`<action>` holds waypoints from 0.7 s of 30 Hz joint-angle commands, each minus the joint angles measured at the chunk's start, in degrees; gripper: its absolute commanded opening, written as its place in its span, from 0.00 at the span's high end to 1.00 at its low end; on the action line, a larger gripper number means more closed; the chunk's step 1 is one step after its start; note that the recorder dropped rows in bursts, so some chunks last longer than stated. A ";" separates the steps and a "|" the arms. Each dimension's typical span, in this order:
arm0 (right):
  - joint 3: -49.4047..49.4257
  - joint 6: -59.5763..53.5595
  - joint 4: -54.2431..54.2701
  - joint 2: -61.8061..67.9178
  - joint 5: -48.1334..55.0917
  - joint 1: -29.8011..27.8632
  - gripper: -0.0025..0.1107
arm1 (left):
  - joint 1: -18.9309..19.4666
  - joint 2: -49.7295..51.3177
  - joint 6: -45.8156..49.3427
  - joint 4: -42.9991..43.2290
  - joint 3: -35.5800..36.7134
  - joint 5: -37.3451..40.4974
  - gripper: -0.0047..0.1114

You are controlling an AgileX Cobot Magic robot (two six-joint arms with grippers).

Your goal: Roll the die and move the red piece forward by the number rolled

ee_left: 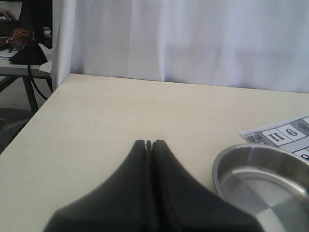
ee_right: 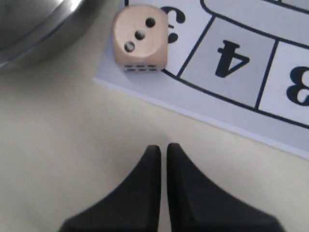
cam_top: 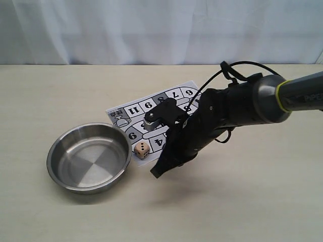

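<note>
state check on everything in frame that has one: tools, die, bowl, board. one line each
die: free, resting on the board edge beside the bowl, three-pip face up.
bowl: upright, empty.
board: lying flat.
left tool: shut, empty.
right tool: shut, empty, just short of the die.
red piece: not visible in any view.

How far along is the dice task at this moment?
Looks done: nothing yet; the die lies on the board beside the bowl, three pips up. In hand: nothing; the right gripper is shut and empty. To do: the roll, then moving the red piece, which no view shows.
</note>
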 commanded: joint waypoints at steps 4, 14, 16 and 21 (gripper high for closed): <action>-3.06 0.34 1.16 3.56 -1.81 0.50 0.94 | -0.01 -0.06 0.01 0.10 -0.30 -0.64 0.96; -3.44 0.34 2.45 4.33 -1.58 0.50 0.94 | -0.01 -0.06 0.01 0.10 -0.30 -0.64 0.96; -3.44 0.34 2.45 4.33 -1.58 0.50 0.94 | -0.01 -0.06 0.01 0.10 -0.30 -0.64 0.96; -3.44 0.34 -0.17 2.97 -0.26 0.39 0.94 | -0.01 -0.06 0.01 0.10 -0.30 -0.64 0.96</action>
